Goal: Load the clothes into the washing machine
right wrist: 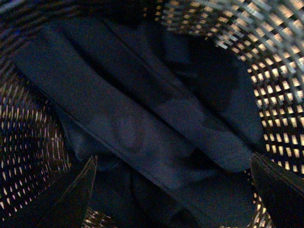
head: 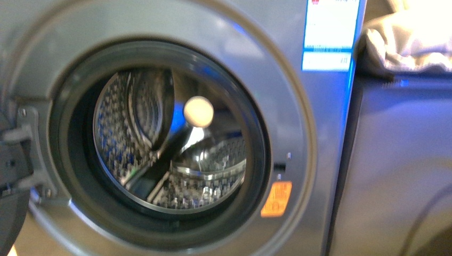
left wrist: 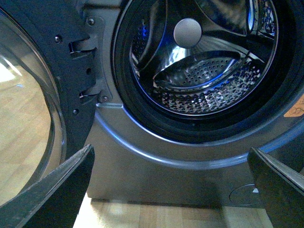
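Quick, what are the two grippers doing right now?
Left gripper: open, empty, facing the washing machine.
Right gripper: open over the clothes, holding nothing.

Home laundry corner: washing machine (head: 314, 138), wooden floor (left wrist: 156, 216)

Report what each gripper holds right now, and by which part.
Nothing is held. The left gripper is open before the washing machine; the right gripper is open over the clothes in the basket.

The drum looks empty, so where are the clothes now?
In the right wrist view, the clothes lie crumpled inside what looks like a woven basket, just ahead of the open right gripper; none show in the washing machine in the front view.
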### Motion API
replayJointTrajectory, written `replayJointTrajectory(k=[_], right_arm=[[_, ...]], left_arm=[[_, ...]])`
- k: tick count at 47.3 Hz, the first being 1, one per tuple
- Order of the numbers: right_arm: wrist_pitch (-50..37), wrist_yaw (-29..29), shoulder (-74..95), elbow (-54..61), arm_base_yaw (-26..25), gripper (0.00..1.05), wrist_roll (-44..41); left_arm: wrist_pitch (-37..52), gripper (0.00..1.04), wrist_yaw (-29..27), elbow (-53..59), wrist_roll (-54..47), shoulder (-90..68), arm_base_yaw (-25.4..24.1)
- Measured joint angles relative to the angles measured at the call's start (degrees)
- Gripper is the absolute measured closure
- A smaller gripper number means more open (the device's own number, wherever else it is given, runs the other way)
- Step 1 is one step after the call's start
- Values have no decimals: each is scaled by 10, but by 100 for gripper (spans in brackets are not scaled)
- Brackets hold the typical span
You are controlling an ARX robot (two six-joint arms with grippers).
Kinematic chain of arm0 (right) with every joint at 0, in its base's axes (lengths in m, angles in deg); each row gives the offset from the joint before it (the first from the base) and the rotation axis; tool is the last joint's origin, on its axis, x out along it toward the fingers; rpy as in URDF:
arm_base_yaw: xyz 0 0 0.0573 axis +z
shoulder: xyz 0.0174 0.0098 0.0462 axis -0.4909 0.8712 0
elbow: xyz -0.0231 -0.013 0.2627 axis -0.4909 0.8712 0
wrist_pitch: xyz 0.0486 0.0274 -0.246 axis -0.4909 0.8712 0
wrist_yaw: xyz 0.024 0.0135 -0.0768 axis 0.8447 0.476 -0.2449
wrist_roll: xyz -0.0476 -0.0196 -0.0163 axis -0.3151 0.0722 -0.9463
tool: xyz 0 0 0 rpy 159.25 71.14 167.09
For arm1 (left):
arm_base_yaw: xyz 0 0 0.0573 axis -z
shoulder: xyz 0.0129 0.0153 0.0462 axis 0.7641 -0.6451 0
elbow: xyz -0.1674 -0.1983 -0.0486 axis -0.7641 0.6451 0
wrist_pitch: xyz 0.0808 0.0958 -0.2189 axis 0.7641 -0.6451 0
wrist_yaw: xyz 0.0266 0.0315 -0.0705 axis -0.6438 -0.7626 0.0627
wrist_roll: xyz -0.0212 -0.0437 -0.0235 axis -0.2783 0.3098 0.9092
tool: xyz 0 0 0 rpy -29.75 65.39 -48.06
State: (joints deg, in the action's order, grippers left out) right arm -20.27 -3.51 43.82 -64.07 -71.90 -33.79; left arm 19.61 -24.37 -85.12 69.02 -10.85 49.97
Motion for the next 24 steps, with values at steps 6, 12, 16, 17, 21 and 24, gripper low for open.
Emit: replayJointTrajectory(k=[6, 12, 16, 17, 21, 24], right_arm=[[-4, 0, 54, -13, 9, 8, 0], [-10, 2, 96, -19, 17, 8, -1], [-19, 1, 124, -23, 21, 8, -1], [-22, 0, 134, -26, 22, 8, -1], [-34, -7, 160, -34, 25, 8, -1], [-42, -11, 179, -39, 25, 8, 0]], left_arm=[[0, 7, 0, 0, 0, 0, 0], [0, 7, 0, 0, 0, 0, 0], [0, 7, 0, 0, 0, 0, 0], [0, 7, 0, 0, 0, 0, 0], [0, 7, 0, 0, 0, 0, 0], [0, 7, 0, 0, 0, 0, 0]])
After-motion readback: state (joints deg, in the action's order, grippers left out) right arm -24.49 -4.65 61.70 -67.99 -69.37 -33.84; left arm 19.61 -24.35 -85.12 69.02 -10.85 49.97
